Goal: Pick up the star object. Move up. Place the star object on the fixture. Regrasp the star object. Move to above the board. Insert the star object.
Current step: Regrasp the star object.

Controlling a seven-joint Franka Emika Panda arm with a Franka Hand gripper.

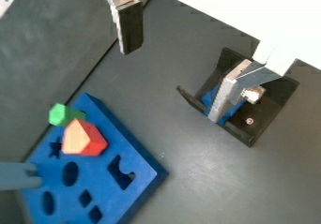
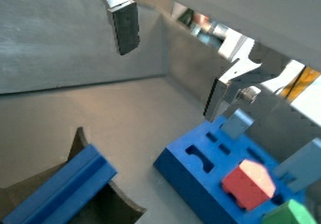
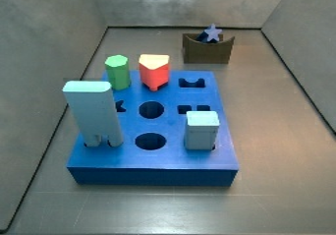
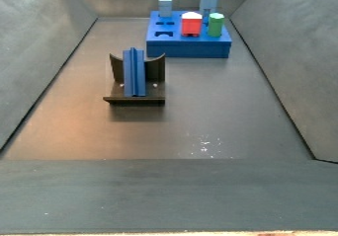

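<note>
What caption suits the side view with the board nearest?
The star object sits in the fixture behind the board; open gripper outside this view.

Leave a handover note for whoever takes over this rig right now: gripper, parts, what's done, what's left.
Gripper: open and empty, raised over the floor near the fixture; it shows only in the wrist views.
Star object: standing in the fixture, not held.
Board: other pegs are already in it, and several holes are free.
Done: pick up, move up, place on the fixture.
Left: regrasp the star object, move above the board, insert.
</note>
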